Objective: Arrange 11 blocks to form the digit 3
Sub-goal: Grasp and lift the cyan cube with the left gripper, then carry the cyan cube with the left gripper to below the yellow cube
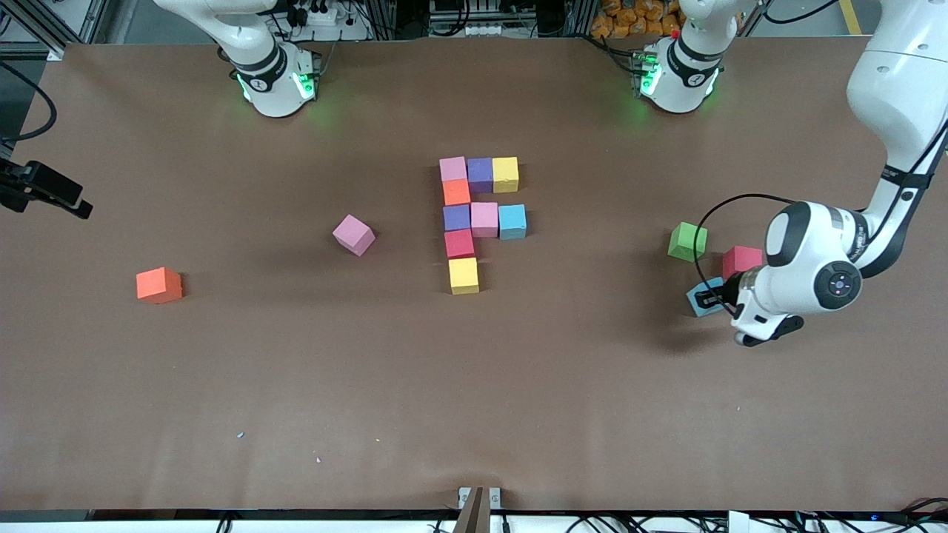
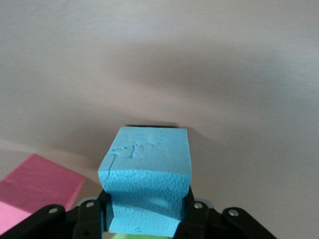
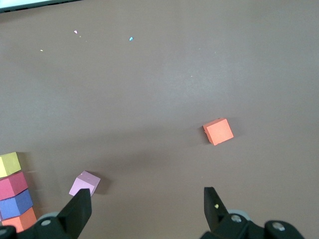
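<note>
Beside the red block [image 1: 741, 260], left end effector [image 1: 712, 296] clamps light blue block [image 2: 147, 181]

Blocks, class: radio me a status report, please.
Left gripper shut on light blue block. Right gripper open, waiting. Nine blocks placed. Nothing in the way.

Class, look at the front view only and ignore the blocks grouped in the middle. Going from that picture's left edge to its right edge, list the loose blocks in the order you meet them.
orange block → pink block → green block → light blue block, gripped by the left gripper → red block
</note>
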### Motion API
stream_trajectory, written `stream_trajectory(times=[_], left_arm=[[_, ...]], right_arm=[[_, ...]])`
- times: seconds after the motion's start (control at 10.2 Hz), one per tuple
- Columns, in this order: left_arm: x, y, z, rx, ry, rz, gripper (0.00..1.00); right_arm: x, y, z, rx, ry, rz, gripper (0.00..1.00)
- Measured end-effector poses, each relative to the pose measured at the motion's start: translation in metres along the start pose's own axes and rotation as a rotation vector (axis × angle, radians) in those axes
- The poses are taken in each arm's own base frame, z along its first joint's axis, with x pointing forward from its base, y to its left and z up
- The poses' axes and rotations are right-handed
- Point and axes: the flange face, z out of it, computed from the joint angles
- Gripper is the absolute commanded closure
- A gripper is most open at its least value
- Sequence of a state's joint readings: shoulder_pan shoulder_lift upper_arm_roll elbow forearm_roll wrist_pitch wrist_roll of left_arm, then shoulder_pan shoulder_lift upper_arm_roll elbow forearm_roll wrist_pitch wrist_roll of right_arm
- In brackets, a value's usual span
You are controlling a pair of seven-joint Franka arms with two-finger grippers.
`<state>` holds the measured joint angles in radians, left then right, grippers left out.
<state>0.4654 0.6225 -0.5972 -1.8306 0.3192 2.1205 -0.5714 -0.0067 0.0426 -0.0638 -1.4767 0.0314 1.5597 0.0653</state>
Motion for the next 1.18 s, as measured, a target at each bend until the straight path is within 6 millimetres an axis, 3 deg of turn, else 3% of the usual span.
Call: stream_trajectory(times=[0.2, 0.29, 0.49, 0.59, 0.78, 1.18], left_arm=[[-0.024, 0.075, -0.016, 0.025, 0.055, 0.134, 0.84], [-0.041, 0.115, -0.022, 0.062, 0.098, 0.225, 0.78], [-0.075, 0.180, -0.028, 0.129, 0.179, 0.398, 0.83], [-0.089, 0.205, -0.031, 0.139, 0.199, 0.481, 0.89], [-0.121, 0.251, -0.031, 0.165, 0.219, 0.713, 0.90], [-0.157, 0.306, -0.020, 0.203, 0.211, 1.172, 0.90]], right_arm=[[0.000, 0.000, 0.001, 0.000, -0.001, 0.001, 0.00], [0.000, 0.001, 0.001, 0.000, -0.001, 0.001, 0.00], [0.001, 0.001, 0.001, 0.000, -0.002, 0.002, 0.00], [0.001, 0.001, 0.001, 0.000, -0.003, 0.002, 0.00], [0.001, 0.001, 0.002, 0.000, -0.003, 0.003, 0.00], [0.001, 0.001, 0.002, 0.000, -0.004, 0.003, 0.00]])
